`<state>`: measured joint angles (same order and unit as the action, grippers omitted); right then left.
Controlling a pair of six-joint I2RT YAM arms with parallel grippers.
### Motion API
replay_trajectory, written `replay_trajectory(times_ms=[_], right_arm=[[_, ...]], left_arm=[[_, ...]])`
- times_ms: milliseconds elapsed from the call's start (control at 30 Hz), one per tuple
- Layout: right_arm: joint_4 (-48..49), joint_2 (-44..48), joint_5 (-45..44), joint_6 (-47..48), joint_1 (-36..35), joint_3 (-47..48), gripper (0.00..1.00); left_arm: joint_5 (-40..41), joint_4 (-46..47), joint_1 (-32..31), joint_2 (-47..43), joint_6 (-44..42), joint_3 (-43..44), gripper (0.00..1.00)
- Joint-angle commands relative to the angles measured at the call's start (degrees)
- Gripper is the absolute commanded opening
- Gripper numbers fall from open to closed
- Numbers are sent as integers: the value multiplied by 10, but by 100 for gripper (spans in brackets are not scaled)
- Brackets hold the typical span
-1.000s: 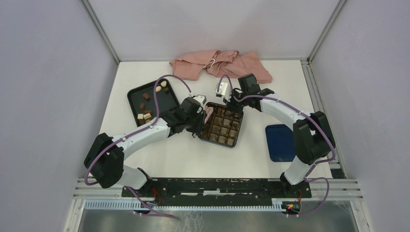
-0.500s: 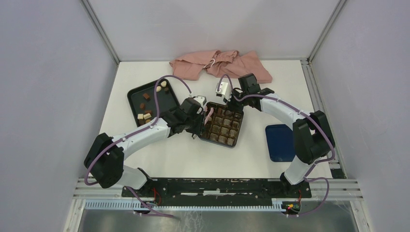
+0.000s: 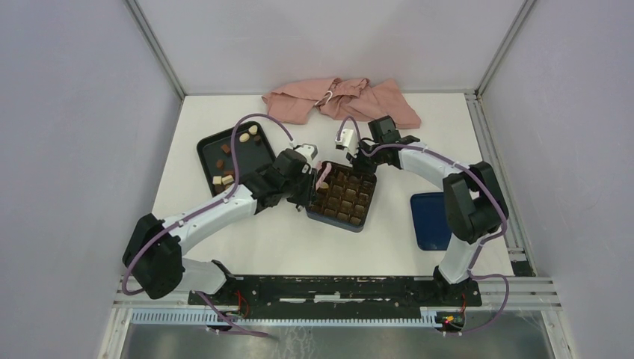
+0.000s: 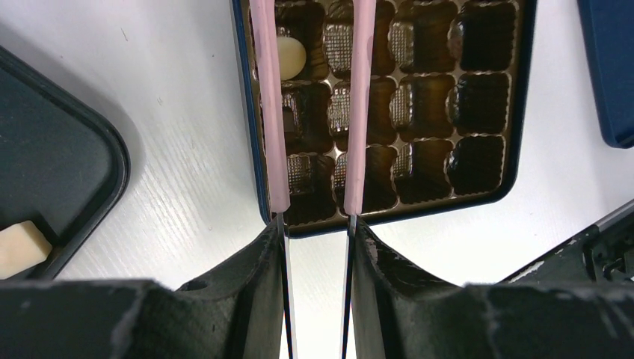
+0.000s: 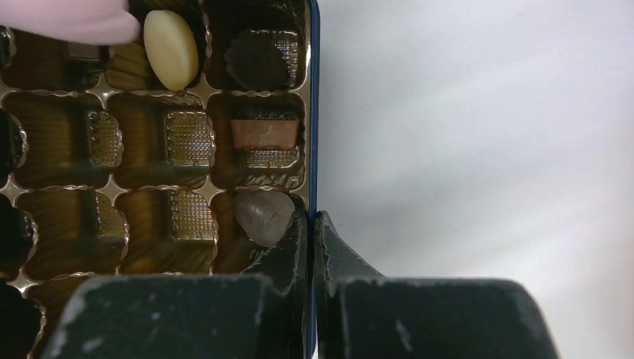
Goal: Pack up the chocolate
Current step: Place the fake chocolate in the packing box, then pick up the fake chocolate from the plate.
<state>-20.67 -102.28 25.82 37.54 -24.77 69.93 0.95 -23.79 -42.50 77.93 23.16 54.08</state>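
Note:
The dark blue box (image 3: 369,196) with its brown gridded insert lies mid-table. My left gripper (image 3: 322,178) hangs over the box's left cells, pink fingers (image 4: 266,112) open. A cream chocolate (image 4: 291,57) rests in a cell between them, beside the left finger, ungripped. My right gripper (image 5: 310,224) is shut on the box's blue rim (image 5: 312,112) at its far edge. Near it the cells hold the cream chocolate (image 5: 170,48), a dark round one (image 5: 254,56), a light brown square (image 5: 265,133) and a greyish one (image 5: 262,213). More chocolate (image 3: 223,179) lies on the black tray (image 3: 205,142).
A dark blue lid (image 3: 431,221) lies right of the box, by the right arm's base. A crumpled pink cloth (image 3: 340,101) lies along the far wall. The tray's corner (image 4: 45,172) with a cream piece (image 4: 19,247) sits left of the box.
My left gripper has stayed in place over the box. The right arm's elbow has swung inward, its grip on the rim unchanged, and the box has turned a little.

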Motion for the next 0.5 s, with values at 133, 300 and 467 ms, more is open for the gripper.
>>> replay_trajectory(times_ms=[133,300,467], right_arm=[[-2,-44,57,-15,13,43,2],[-11,-41,65,-16,22,50,26],[-18,4,59,-2,41,50,47]], left_arm=[[-7,8,19,-36,3,15,39],[-46,-3,68,-57,-4,3,39],[-85,-33,149,-74,-28,10,39]])
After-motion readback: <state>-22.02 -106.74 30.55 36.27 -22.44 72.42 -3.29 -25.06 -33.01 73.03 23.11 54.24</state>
